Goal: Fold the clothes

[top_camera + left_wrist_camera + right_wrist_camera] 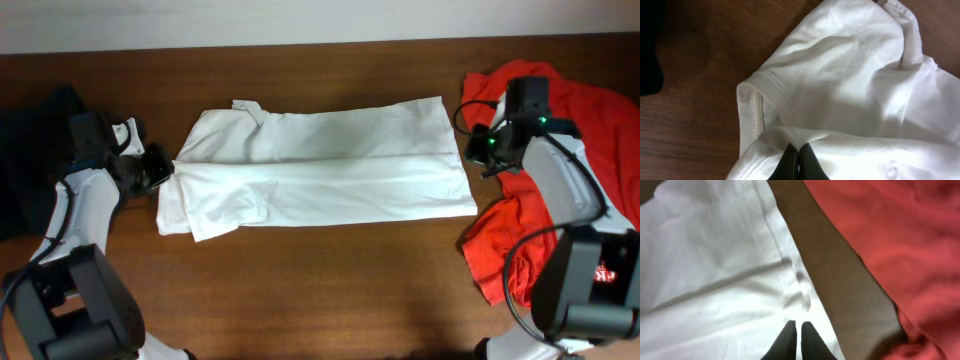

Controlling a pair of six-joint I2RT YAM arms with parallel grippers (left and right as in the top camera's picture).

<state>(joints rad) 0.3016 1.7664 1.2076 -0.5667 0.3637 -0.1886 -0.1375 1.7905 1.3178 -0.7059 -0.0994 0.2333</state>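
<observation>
Closest to the lens, the left jaws pinch a raised fold of the white shirt (pixel 850 75) by its sleeve; the right jaws sit almost closed at its hem, with no cloth caught between them. I judge only the left end is still held, with the shirt laid across the desk (pixel 330 290) for folding. Only the overhead shows it already doubled lengthwise, with the red shirt (pixel 590 110) heaped just beyond its hem; only the left wrist view shows the grip.

White T-shirt (pixel 320 165) folded lengthwise, red shirt (pixel 612 108) (crumpled) beside
</observation>
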